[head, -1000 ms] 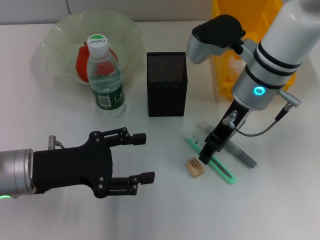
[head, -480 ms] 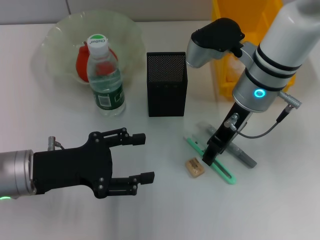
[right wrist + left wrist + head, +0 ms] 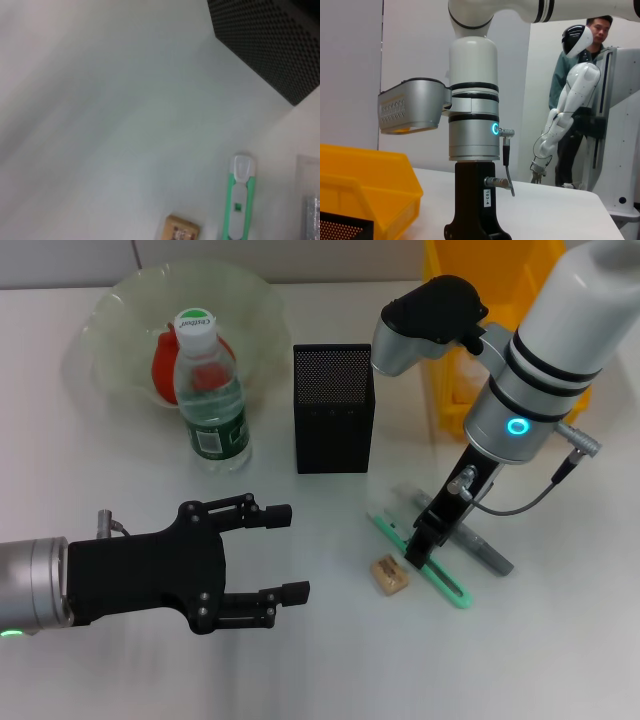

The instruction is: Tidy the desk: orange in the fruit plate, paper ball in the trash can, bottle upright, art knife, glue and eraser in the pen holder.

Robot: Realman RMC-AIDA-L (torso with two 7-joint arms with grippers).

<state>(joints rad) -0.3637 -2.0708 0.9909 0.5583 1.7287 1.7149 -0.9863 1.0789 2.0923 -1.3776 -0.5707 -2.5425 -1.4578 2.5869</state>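
— Where's my right claw (image 3: pixel 418 548)?
— Low over the slim mint-green art knife (image 3: pixel 425 560) on the white table (image 3: pixel 560 640); I can't tell its spread.
— And the tan eraser block (image 3: pixel 390 574)?
— At the knife's nine o'clock. My left claw (image 3: pixel 285 552) hovers wide, holding nothing.

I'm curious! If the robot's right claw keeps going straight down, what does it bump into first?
Probably the green knife. The right claw points down right over it, with the little eraser just beside; the height is hard to judge.

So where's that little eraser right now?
In the head view, the eraser lies on the desk's right side, beside the art knife, below the right gripper.
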